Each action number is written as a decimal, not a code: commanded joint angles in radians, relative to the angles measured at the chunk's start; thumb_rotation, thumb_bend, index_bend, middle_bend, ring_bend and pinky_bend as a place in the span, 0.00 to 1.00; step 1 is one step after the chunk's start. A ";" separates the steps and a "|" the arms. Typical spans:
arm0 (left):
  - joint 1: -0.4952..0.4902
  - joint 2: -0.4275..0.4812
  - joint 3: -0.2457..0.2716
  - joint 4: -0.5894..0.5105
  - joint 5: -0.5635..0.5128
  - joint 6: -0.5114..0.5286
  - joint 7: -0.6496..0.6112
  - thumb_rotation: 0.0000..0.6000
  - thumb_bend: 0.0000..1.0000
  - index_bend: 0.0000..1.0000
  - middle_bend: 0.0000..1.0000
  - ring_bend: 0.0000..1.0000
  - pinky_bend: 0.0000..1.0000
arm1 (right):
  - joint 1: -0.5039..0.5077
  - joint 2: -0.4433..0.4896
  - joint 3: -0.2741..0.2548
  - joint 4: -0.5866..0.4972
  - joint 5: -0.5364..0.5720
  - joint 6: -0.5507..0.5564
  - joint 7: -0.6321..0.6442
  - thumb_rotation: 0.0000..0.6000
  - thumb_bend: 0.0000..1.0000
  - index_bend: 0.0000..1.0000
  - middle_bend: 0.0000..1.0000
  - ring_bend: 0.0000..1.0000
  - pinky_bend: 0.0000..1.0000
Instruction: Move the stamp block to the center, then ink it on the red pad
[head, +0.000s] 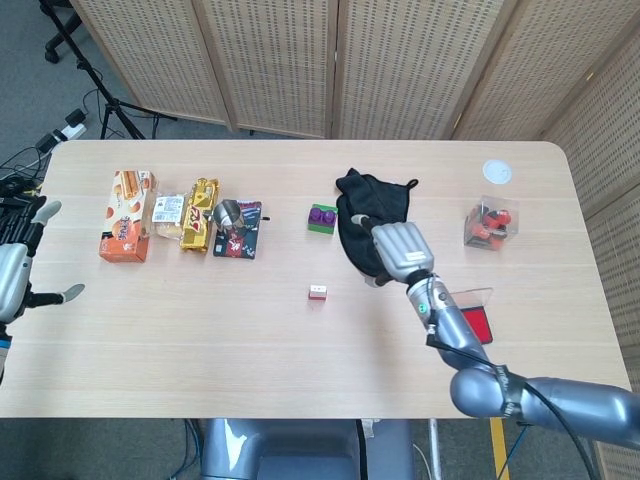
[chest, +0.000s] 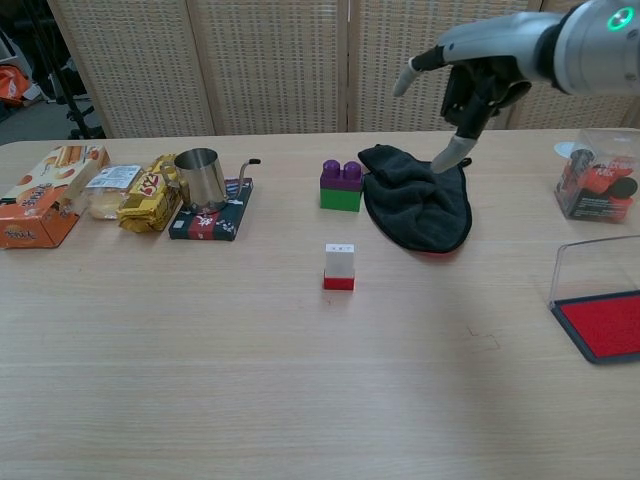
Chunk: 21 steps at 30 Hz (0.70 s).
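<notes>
Reaching for the stamp block is the step in hand, as I judge it: your right hand hangs in the air over the black cloth, empty, its fingers loosely apart and pointing downward in the chest view. The stamp block stands upright on the table, white body over a red base, in front of the cloth and just off its near-left edge. That spot already looks close to the middle of the tabletop, so the first half of the task may need little more than a pick-up. The red ink pad lies well off to the far side of the cloth from the block, lid raised and the red face bare.

Your left hand waits at the table's edge, far from the cloth beyond the snack packets, fingers spread and holding nothing.

For the next move, bring the right hand off the cloth toward the block and lower it so thumb and fingers can close on the white body from two sides. The block is small and light, I would guess, and a glancing touch could tip it. Mind the purple-and-green brick beside the cloth's left edge.
</notes>
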 joint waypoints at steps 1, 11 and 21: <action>-0.003 0.004 -0.003 0.005 -0.008 -0.018 -0.003 1.00 0.11 0.00 0.00 0.00 0.00 | 0.068 -0.114 -0.016 0.082 0.075 0.038 -0.047 1.00 0.00 0.20 0.88 0.84 1.00; -0.007 0.009 -0.015 0.011 -0.024 -0.052 -0.009 1.00 0.11 0.00 0.00 0.00 0.00 | 0.118 -0.259 -0.049 0.190 0.134 0.078 -0.068 1.00 0.02 0.33 0.90 0.86 1.00; -0.001 0.015 -0.015 0.007 -0.016 -0.069 -0.015 1.00 0.11 0.00 0.00 0.00 0.00 | 0.110 -0.360 -0.061 0.267 0.051 0.086 -0.004 1.00 0.14 0.37 0.91 0.88 1.00</action>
